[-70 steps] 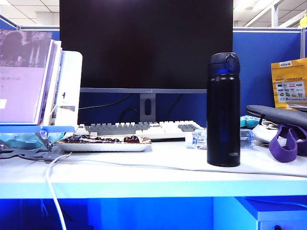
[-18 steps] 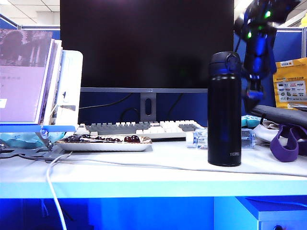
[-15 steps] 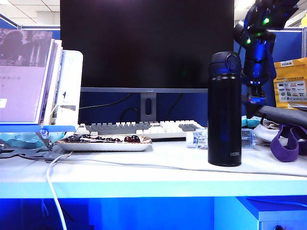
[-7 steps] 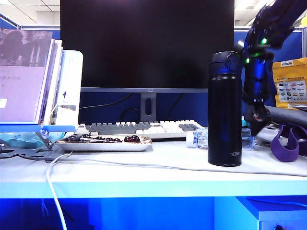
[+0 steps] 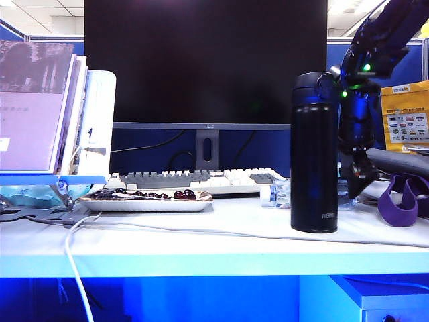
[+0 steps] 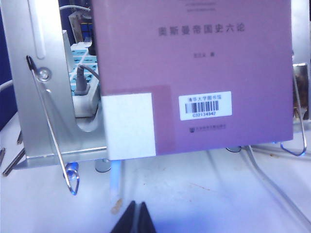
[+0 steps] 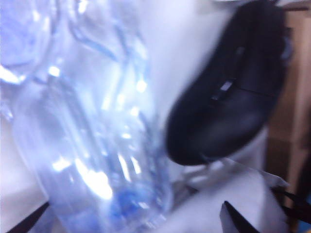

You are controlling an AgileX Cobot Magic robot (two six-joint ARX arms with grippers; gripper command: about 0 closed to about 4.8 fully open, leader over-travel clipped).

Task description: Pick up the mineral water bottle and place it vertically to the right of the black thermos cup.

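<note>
The black thermos cup (image 5: 314, 153) stands upright near the table's front on the right. Behind it lies the mineral water bottle (image 5: 277, 194) on its side, white cap to the left, its middle hidden by the thermos. My right gripper (image 5: 362, 178) hangs low just right of the thermos, at the bottle's far end. In the right wrist view the clear bottle (image 7: 87, 136) fills the left half of the frame, blurred, and my right gripper (image 7: 133, 222) is open with a dark fingertip (image 7: 234, 221) on either side of it. My left gripper (image 6: 136, 213) is shut and empty above the white table.
A black mouse (image 7: 228, 111) lies close beside the bottle. A keyboard (image 5: 201, 180) and monitor (image 5: 204, 64) sit behind, a tray of dark fruit (image 5: 144, 199) left of centre, a book on a metal stand (image 6: 194, 73) far left. A purple strap (image 5: 401, 198) and black pouch (image 5: 395, 161) crowd the right.
My right arm has come down from above beside the thermos to the level of the lying bottle, and its wrist has rolled. The bottle, thermos and left arm stay put.
</note>
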